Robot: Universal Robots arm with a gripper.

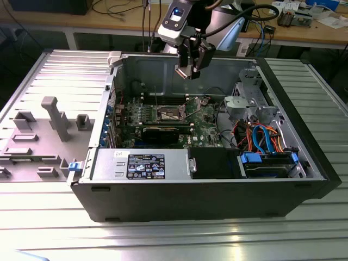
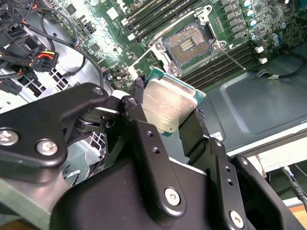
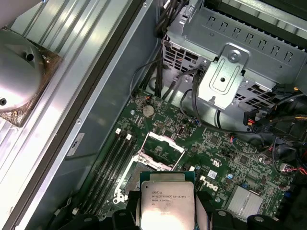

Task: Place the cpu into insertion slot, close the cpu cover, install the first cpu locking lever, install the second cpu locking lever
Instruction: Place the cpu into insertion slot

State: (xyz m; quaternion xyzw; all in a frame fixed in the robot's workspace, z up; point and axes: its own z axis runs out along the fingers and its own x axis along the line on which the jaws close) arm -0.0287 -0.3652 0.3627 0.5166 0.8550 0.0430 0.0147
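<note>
fingers (image 2: 194,128): clamped on two edges of the cpu (image 2: 169,104)
cpu: silver top showing, held above the board (image 3: 211,143)
slot (image 2: 189,45): uncovered, dark centre exposed

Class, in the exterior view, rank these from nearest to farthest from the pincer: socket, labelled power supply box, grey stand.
1. Socket, on the board below the pincer.
2. Power supply box, along the case's near wall.
3. Grey stand, outside the case, exterior view's left.

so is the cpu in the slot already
No, the gripper holds the cpu away from the slot, whose centre lies bare.
</note>
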